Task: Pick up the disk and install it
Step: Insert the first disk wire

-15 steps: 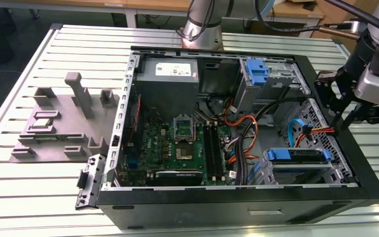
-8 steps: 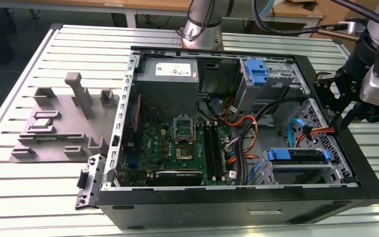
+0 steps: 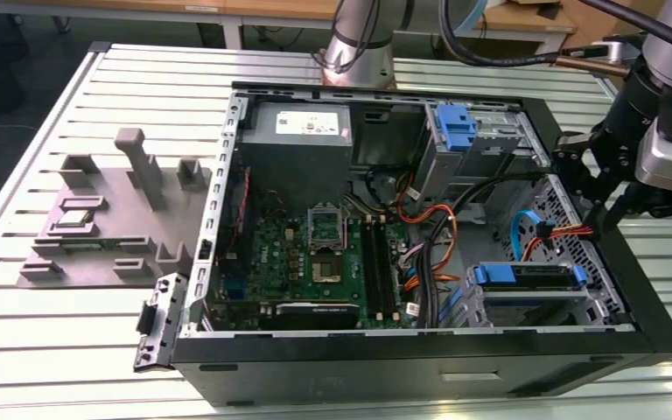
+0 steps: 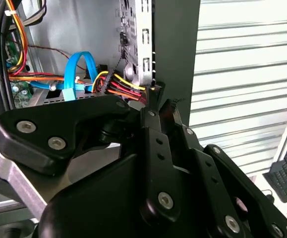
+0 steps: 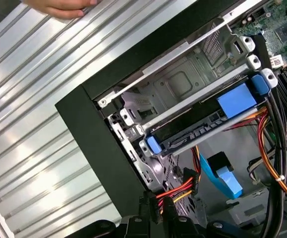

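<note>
The disk (image 3: 531,276) lies flat in the drive cage (image 3: 535,306) at the near right corner of the open computer case (image 3: 430,354), blue rails at both ends. In the first wrist view the disk (image 5: 198,133) sits in the cage slot between its blue rails. My gripper (image 3: 594,203) hangs over the case's right wall, apart from the disk and farther back. In both wrist views its black fingers (image 4: 150,106) come together with the red and yellow cables (image 5: 180,191) between them.
A blue bracket (image 3: 455,127) and the grey power supply (image 3: 298,131) sit at the back of the case. Loose cables (image 3: 436,236) cross the motherboard (image 3: 312,262). A grey fixture (image 3: 115,210) stands on the slatted table (image 3: 56,350) on the exterior view's left. A person's hand (image 5: 59,7) rests on the table.
</note>
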Robot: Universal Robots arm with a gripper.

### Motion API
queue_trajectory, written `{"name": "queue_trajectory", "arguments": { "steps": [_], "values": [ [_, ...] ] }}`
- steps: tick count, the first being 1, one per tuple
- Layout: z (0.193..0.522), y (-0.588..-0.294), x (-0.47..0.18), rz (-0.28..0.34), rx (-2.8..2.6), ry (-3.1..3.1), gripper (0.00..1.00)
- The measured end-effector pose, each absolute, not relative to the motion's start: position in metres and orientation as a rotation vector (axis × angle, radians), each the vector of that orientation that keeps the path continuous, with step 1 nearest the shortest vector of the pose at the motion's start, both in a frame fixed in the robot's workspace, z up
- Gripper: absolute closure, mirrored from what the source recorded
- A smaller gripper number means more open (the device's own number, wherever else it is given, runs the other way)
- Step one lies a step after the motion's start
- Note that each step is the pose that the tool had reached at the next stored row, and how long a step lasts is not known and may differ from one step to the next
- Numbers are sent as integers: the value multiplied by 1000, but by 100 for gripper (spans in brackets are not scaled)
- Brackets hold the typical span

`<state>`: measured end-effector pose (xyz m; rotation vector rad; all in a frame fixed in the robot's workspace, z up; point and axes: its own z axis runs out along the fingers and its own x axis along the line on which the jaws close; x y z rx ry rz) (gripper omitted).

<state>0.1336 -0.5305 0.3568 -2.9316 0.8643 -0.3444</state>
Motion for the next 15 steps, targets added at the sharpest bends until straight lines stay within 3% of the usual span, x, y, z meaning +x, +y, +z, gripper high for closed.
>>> {"name": "queue_trajectory", "arguments": {
  "steps": [15],
  "values": [
    [352,-526,129,-416,-2975,822,75]
  ]
}}
